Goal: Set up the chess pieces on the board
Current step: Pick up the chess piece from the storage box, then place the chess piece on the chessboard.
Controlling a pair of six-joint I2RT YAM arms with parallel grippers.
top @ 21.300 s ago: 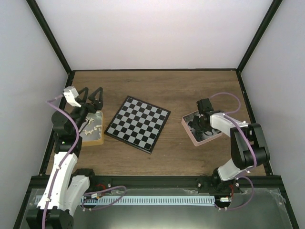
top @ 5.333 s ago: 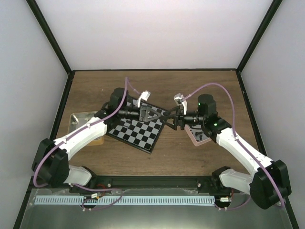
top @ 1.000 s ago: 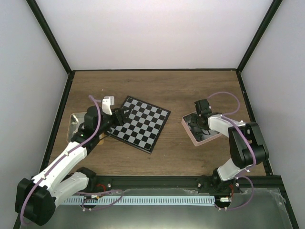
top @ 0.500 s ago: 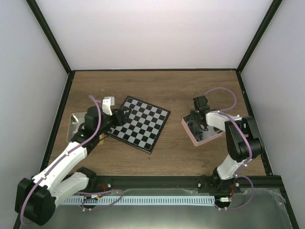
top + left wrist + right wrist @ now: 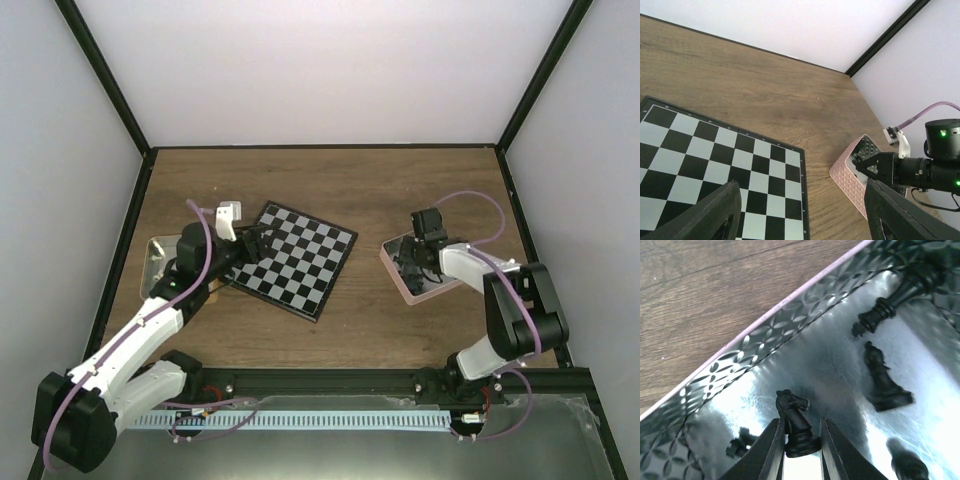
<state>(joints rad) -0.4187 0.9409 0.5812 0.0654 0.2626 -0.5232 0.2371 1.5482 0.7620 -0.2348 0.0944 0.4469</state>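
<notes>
The board (image 5: 290, 258) lies tilted at mid-table, its black and pale squares also filling the left wrist view (image 5: 730, 155). My left gripper (image 5: 258, 238) hovers open over the board's left corner, with nothing between its fingers (image 5: 710, 215). My right gripper (image 5: 410, 262) is down inside the pink tray (image 5: 400, 283). In the right wrist view its two fingers press on the base of a tipped-over black knight (image 5: 797, 422). Other black chess pieces lie on the tray's shiny floor, one (image 5: 885, 375) to the right and one (image 5: 895, 295) further up.
A tan tray (image 5: 158, 250) with a silvery floor sits left of the board, partly under my left arm. The pink tray (image 5: 850, 175) and the right wrist (image 5: 935, 167) show at the right of the left wrist view. Black frame posts and white walls bound the table.
The right gripper's fingers have come together around the black knight in the pink tray, and its wrist shifted slightly. The left arm has held still.
</notes>
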